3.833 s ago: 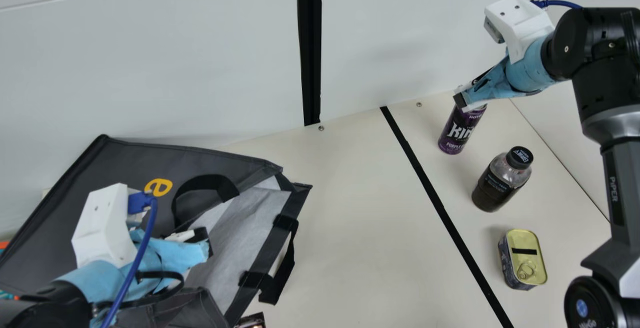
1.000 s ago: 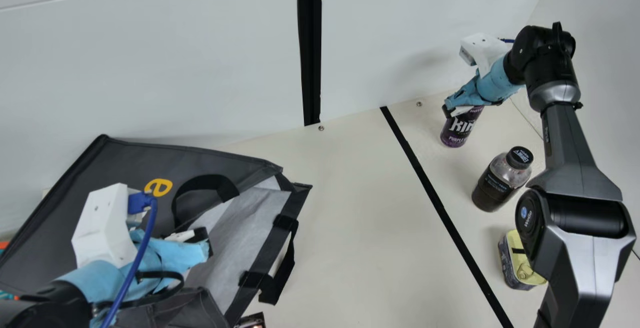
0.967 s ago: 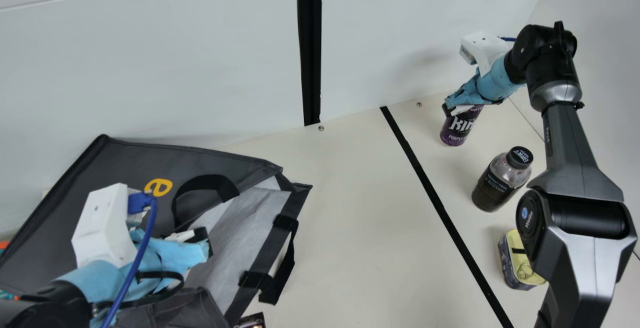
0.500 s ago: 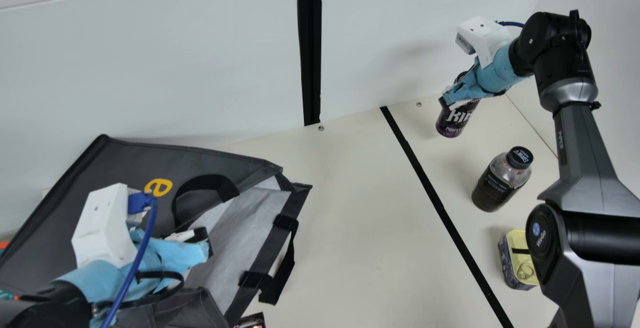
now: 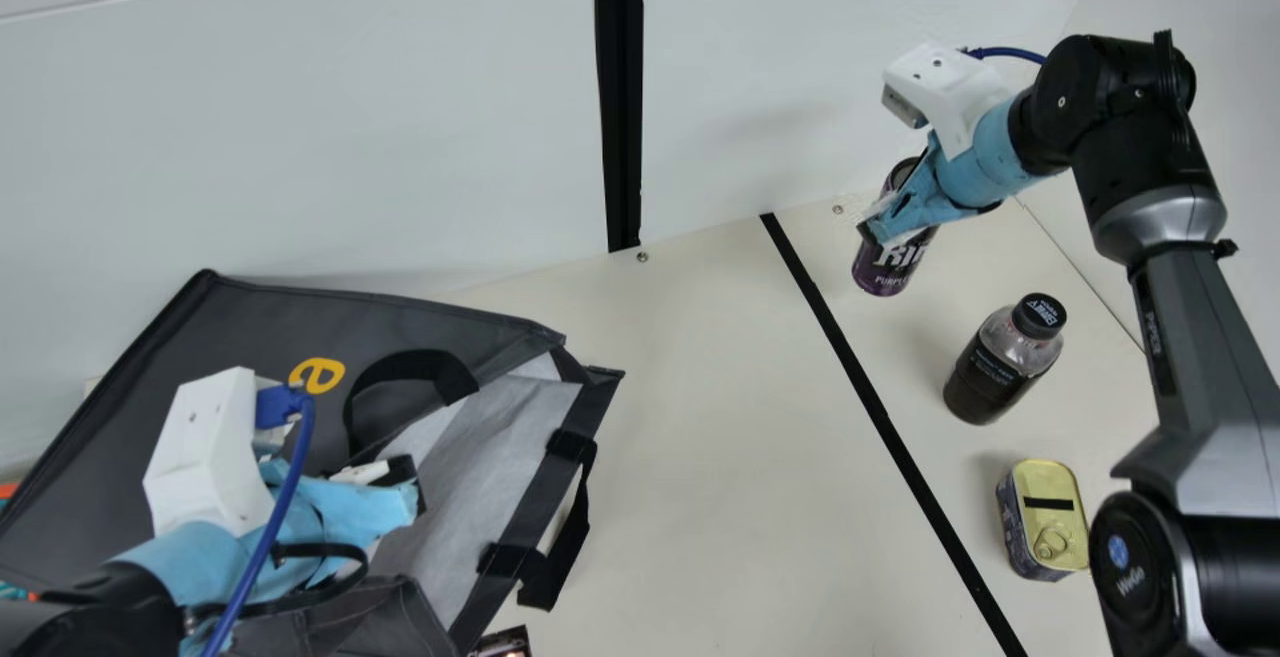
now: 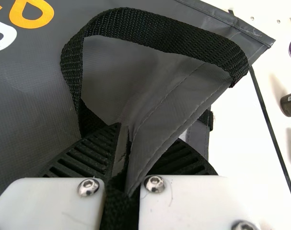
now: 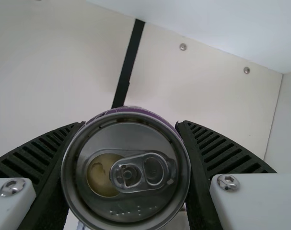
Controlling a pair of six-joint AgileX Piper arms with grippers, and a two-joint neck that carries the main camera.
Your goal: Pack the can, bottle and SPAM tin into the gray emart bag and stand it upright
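Look, the right gripper (image 7: 131,125) has the can (image 5: 880,279) snug between its fingers, its long axis nearer upright than flat. Well off to the robot's left of those jaws lies the gray emart bag (image 5: 225,332), mouth (image 5: 500,447) facing them, its edge pinched by the left gripper (image 6: 146,136). So I'd guess the can must travel leftward and tip to slide in endwise.
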